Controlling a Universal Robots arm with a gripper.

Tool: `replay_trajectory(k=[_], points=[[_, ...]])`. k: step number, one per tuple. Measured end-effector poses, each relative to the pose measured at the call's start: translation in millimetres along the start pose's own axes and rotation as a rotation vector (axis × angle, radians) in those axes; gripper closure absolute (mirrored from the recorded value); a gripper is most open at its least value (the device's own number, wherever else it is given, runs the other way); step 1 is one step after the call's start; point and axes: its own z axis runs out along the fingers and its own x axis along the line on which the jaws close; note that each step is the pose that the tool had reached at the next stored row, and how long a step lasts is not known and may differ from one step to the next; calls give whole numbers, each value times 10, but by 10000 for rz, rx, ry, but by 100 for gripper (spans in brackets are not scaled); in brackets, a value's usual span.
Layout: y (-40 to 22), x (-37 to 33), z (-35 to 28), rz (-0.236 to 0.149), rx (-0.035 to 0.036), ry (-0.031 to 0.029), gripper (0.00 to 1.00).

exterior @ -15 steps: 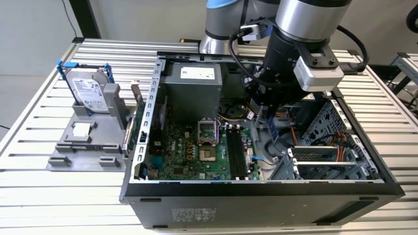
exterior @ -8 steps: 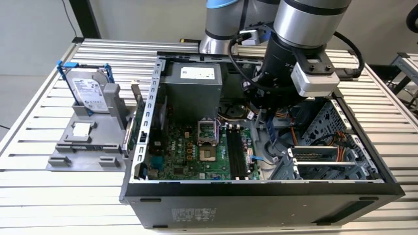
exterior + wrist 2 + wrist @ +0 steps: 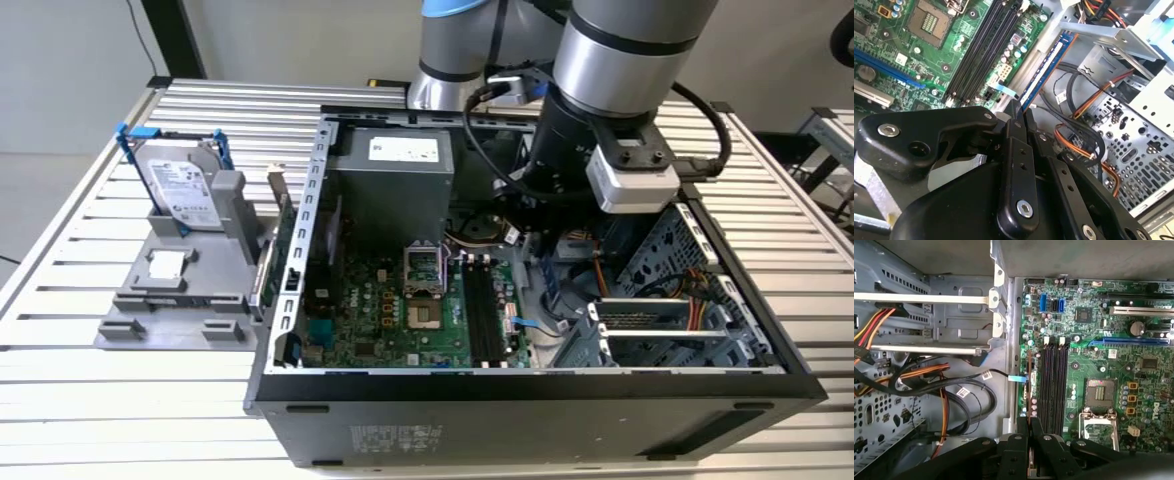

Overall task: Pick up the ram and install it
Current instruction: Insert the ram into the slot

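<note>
Your gripper (image 3: 1022, 112) is clenched around the middle of the ram (image 3: 1046, 69), and the stick juts out past the fingertips (edge-on in the first wrist view). It hangs just beside the black motherboard slots (image 3: 1053, 385), seated in none. In the exterior view, the arm (image 3: 614, 60) reaches into the open computer case (image 3: 534, 390) right of frame centre.

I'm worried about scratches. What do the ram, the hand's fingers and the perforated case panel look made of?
The ram: probably fibreglass circuit board, dark blue edge, white label strip. The hand, shut on it: its fingers look like matte black plastic or coated metal, with shiny screw heads. The perforated case panel: bare sheet metal, dull grey, punched with holes.
</note>
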Motion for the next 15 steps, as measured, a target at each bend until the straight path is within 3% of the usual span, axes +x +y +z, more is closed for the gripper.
replay_trajectory(k=[4,10,15], points=[[2,-18,68,8,-6,1,100],[-30,-153,165,6,-23,1,100],[-41,-175,256,114,-28,4,100]])
